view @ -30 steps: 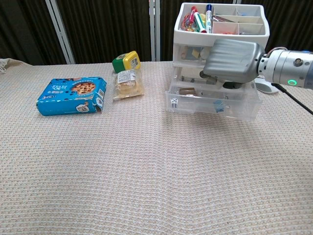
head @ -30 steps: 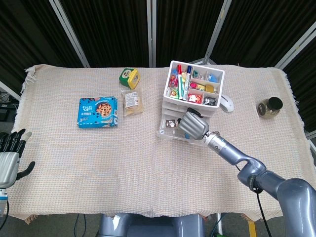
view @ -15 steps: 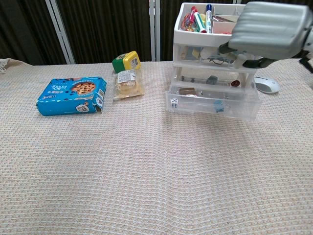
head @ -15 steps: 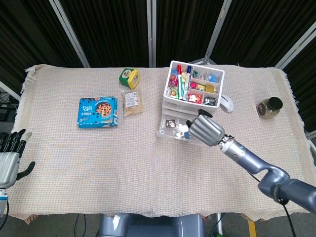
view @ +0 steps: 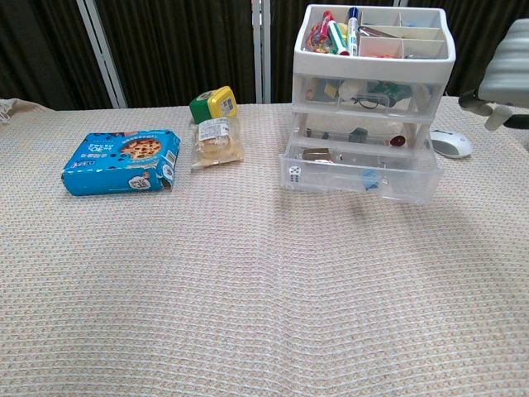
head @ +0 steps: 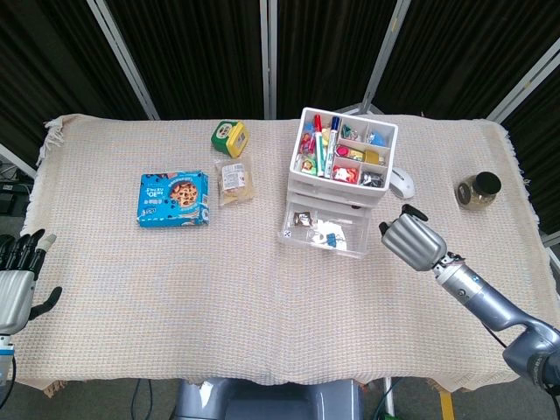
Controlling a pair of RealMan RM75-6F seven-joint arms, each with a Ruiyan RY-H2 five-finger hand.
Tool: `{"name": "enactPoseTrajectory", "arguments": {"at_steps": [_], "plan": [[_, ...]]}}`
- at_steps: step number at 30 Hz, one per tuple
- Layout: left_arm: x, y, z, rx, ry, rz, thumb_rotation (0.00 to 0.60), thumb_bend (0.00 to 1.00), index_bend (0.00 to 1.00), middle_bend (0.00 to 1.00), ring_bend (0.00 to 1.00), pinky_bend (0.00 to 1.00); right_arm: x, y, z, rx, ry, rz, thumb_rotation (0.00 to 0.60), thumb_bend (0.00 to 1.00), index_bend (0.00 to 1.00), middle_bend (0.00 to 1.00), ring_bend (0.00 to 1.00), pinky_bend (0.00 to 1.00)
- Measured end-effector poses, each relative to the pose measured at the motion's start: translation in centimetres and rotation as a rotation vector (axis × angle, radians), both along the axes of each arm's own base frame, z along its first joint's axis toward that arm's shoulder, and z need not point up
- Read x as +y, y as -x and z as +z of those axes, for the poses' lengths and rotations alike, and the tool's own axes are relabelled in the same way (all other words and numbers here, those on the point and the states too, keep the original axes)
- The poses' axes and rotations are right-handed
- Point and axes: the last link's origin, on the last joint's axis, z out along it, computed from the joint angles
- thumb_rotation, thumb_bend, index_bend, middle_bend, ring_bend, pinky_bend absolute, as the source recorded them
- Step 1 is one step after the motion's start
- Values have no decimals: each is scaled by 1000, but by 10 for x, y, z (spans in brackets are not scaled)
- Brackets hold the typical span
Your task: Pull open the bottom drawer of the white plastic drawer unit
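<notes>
Both hands hold nothing: my right hand [head: 411,241], fingers curled, hangs beside the pulled-out bottom drawer [head: 323,234]; left hand [head: 17,276] spread.

Right hand [head: 411,241]: matte silver-grey shell with smooth rounded back, black fingertip, set on a ribbed metallic wrist collar. Right arm [head: 499,308]: glossy blue-grey tubular links. Left hand [head: 16,282]: pale grey palm, black fingers [head: 19,251], 1 tipped white.

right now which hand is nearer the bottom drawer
The right hand. It hovers just off the right end of the pulled-out bottom drawer, not touching it. The left hand is far off at the table's left edge.
</notes>
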Motion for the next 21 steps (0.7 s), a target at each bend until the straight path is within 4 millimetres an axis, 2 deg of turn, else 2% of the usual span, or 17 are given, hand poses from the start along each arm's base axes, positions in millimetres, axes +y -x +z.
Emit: {"name": "enactPoseTrajectory", "arguments": {"at_steps": [10, 21], "plan": [[0, 0, 0, -2, 2, 0, 600, 337, 75, 0, 0, 0, 7, 32, -24, 60, -63, -128, 600, 331, 627, 1000, 1000, 731], [0, 0, 0, 0, 2, 1, 600, 337, 75, 0, 0, 0, 11, 53, -27, 63, -30, -214, 600, 270, 596, 1000, 1000, 732]]}}
